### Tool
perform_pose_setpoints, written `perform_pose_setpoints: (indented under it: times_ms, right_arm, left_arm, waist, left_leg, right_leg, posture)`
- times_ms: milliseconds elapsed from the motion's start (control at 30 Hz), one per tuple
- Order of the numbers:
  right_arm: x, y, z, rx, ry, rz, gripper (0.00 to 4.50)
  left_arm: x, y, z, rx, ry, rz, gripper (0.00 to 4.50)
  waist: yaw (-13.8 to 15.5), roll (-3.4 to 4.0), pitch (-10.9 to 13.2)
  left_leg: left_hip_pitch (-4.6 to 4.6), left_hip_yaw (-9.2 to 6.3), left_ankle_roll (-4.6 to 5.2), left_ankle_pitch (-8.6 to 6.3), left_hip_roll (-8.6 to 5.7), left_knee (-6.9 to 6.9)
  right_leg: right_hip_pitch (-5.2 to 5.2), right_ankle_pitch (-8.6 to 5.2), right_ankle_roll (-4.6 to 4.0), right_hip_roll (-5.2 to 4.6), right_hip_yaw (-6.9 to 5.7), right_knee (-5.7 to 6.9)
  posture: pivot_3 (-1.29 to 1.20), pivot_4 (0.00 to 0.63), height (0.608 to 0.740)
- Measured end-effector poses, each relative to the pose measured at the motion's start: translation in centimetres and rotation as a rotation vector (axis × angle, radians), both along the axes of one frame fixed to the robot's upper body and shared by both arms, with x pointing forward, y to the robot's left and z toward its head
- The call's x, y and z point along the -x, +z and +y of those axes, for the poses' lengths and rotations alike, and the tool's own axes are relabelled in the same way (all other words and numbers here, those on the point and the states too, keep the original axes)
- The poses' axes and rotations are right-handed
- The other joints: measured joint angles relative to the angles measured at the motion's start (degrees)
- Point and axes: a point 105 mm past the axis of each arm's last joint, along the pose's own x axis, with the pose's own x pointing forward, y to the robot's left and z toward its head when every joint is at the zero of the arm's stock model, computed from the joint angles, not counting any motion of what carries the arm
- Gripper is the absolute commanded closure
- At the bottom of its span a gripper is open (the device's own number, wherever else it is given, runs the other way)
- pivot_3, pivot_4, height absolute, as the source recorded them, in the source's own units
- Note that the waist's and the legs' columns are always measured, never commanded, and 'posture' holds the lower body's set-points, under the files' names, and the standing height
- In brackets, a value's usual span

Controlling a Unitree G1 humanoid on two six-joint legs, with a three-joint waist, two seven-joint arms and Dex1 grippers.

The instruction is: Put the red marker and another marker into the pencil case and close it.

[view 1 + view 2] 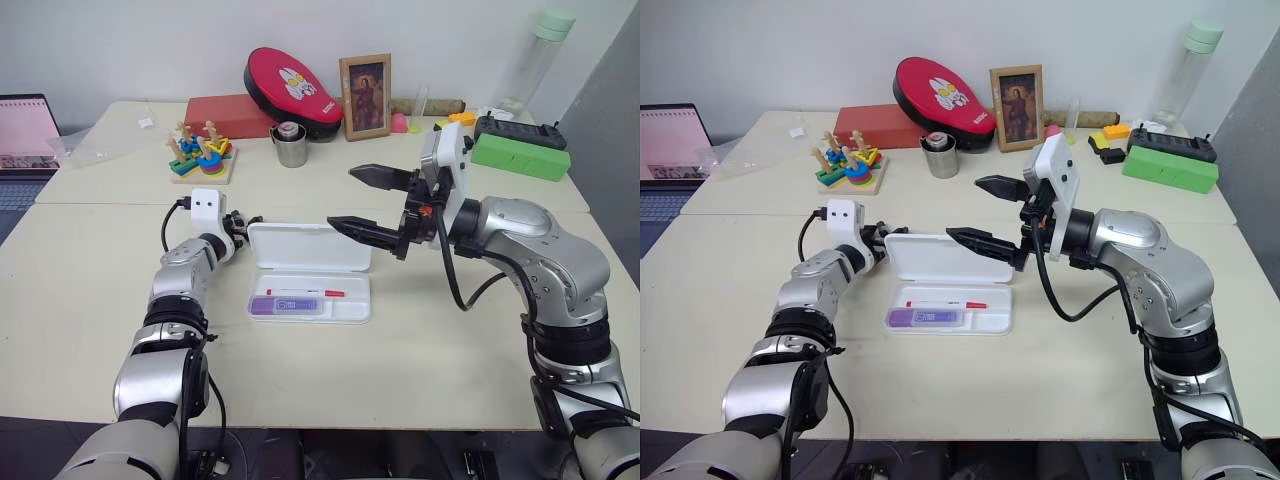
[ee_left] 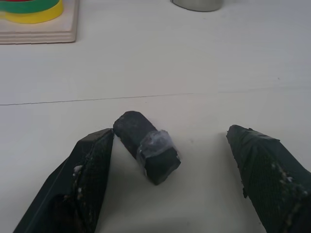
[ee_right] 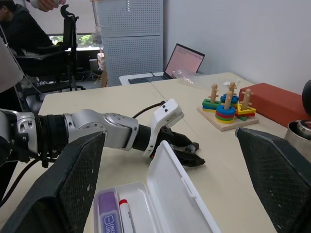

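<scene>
The pencil case [image 1: 356,311] lies open mid-table with its lid [image 1: 308,247] standing up at the back. Inside it are the red marker [image 1: 305,292] and, nearer me, the purple marker [image 1: 287,305]. My left gripper [image 1: 240,226] is low on the table by the lid's left end, open. A small black stubby object [image 2: 146,145] lies on the table between its fingers [image 2: 87,170], touching neither. My right gripper [image 1: 342,198] hovers above the lid's right end, pointing left, open wide and holding nothing.
At the back stand a wooden ring-stacking toy [image 1: 201,152], a metal cup [image 1: 290,145], a red flat box [image 1: 230,115], a red pad [image 1: 293,92] and a picture frame [image 1: 365,97]. A green box [image 1: 520,155] sits back right, a laptop [image 1: 25,135] far left.
</scene>
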Motion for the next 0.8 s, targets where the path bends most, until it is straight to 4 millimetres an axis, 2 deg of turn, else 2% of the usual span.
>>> perform_pose_setpoints:
  times_ms: [100,333,700,800]
  right_arm:
    - [-0.04,-0.04,0.00,0.002,0.000,0.001,0.00]
    - [-0.11,-0.04,-0.11,0.006,-0.007,0.000,0.00]
    - [-0.23,0.15,-0.07,-0.002,-0.012,-0.003,0.00]
    - [-0.44,0.48,-0.02,-0.012,-0.015,-0.012,0.00]
  left_arm:
    - [-0.39,-0.05,-0.44,0.008,0.031,0.002,0.54]
    - [-0.66,-0.28,-0.05,-0.006,0.100,0.024,1.84]
    - [-0.45,-0.24,0.31,-0.021,0.110,0.043,3.74]
    - [-0.41,-0.19,0.32,-0.022,0.112,0.044,4.00]
  waist:
    - [0.1,0.00,0.0]
    - [0.0,0.02,0.0]
    - [0.1,0.02,0.0]
    - [0.1,0.02,0.0]
  left_leg:
    - [0.01,-0.01,0.00,0.00,0.00,0.01]
    - [0.09,0.00,-0.01,0.01,-0.01,0.02]
    - [0.08,0.01,-0.01,0.01,-0.01,-0.01]
    - [0.08,0.01,-0.01,0.01,-0.01,-0.01]
  right_leg:
    - [0.03,0.01,0.01,0.00,0.00,0.00]
    - [0.07,0.02,0.03,0.00,0.02,0.01]
    - [0.08,0.01,0.03,0.00,0.02,-0.05]
    - [0.08,0.02,0.03,0.00,0.02,-0.05]
  posture:
    - [0.00,0.150,0.740]
    - [0.00,0.150,0.740]
    - [0.00,0.150,0.740]
    - [0.00,0.150,0.740]
